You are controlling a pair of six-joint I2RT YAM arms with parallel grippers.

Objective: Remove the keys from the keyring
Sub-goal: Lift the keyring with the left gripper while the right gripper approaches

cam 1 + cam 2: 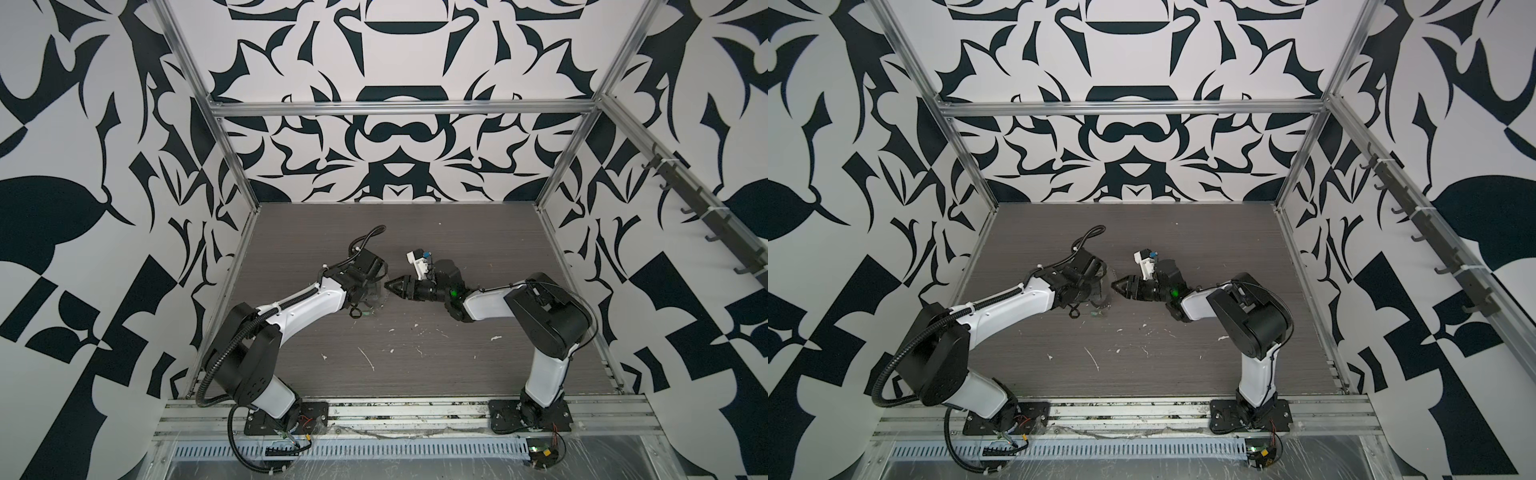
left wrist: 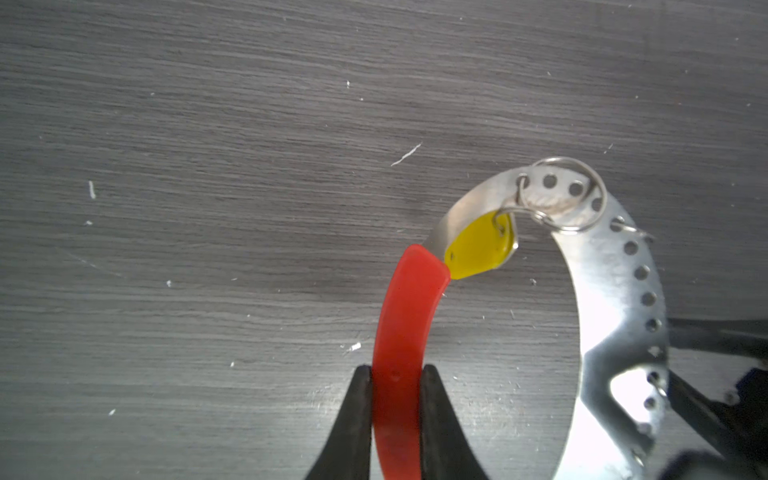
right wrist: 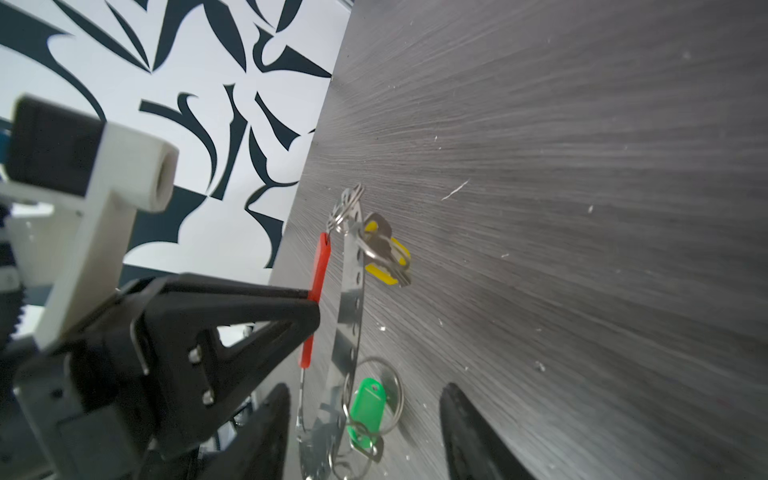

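Currently the left tool [image 2: 397, 374] is closed on the red end section [image 2: 409, 316] of the keyring [image 2: 615, 270]. One black finger [image 2: 353, 419] bears on each narrow side edge of the red part. From this grip the pale perforated strip curves away in an arc and bends back on itself.

The yellow key [image 2: 478, 249] hangs just beside the point where the red section meets the bare metal. Its small metal loop [image 2: 509, 208] passes through a hole in the strip, next to a thin silver wire ring [image 2: 598, 195] that sits on the same bend.

The green key [image 3: 365, 409] hangs at the far part of the strip, beside a larger wire ring [image 3: 397, 395], and is attached by its own small loop. Neither key is off the keyring.

The right tool [image 3: 365, 388] is open. Its two dark fingers [image 3: 272, 419] stand well apart, with the green key and the nearby strip between them. Neither finger touches the key or the strip.

In both top views the right tool [image 1: 388, 286] [image 1: 1115, 286] points at the left arm's wrist near the middle of the desk [image 1: 415, 374]. The keyring lies between the two arms. Whether the strip touches the desk cannot be told.
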